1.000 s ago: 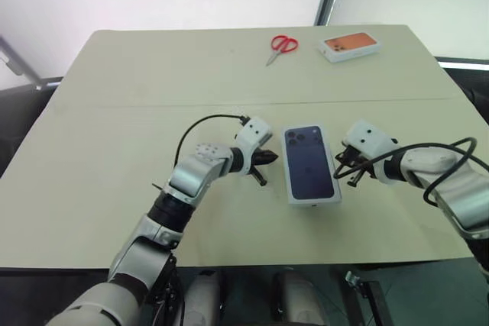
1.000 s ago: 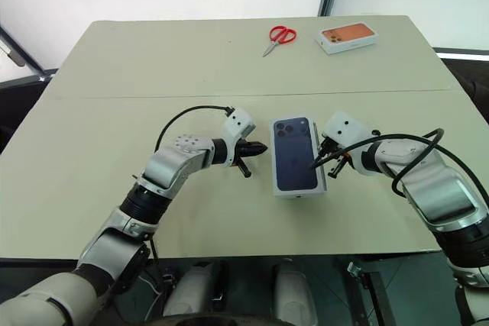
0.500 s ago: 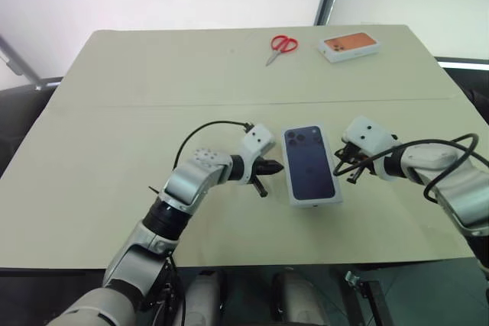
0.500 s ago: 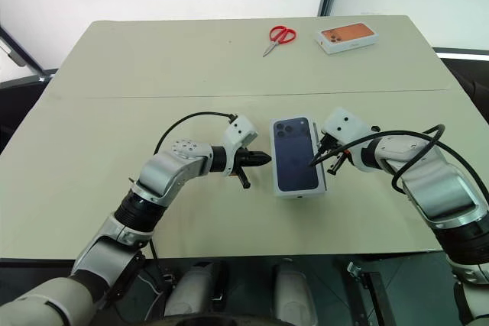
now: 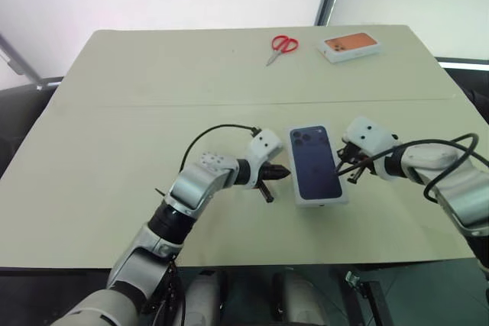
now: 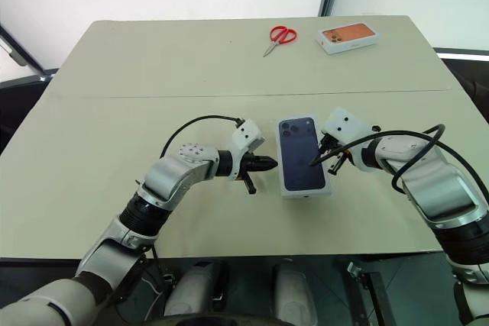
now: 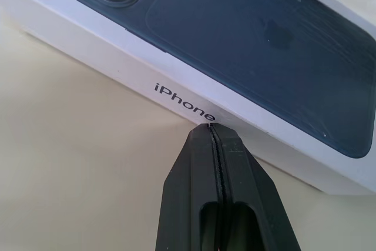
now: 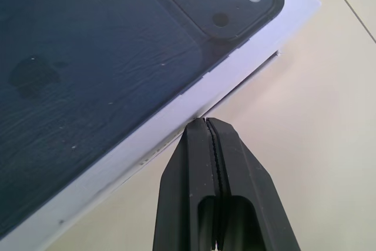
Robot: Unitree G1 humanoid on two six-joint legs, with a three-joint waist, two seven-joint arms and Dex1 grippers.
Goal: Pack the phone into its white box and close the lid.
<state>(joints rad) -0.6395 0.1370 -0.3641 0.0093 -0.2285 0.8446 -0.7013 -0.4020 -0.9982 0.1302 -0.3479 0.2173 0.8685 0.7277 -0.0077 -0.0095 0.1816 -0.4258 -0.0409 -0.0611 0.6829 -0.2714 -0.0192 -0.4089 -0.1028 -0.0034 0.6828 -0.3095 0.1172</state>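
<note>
Reading "iPhone" on lid (image 7: pixel 176 95) side wall, beside left gripper (image 7: pixel 210 127)

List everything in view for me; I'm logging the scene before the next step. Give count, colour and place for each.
lid: one, white with a dark blue phone picture on top, closed over its box at the table's near middle, between the two pincers
scissors: one pair, red handles, far side of the table
white box with an orange top: one, white and orange, far right of the table, beside the scissors
table: one, pale beige, a seam running across it
left pincer: one, black fingers shut, tips at the lid's left side wall
right pincer: one, black fingers shut, tips at the lid's right edge
</note>
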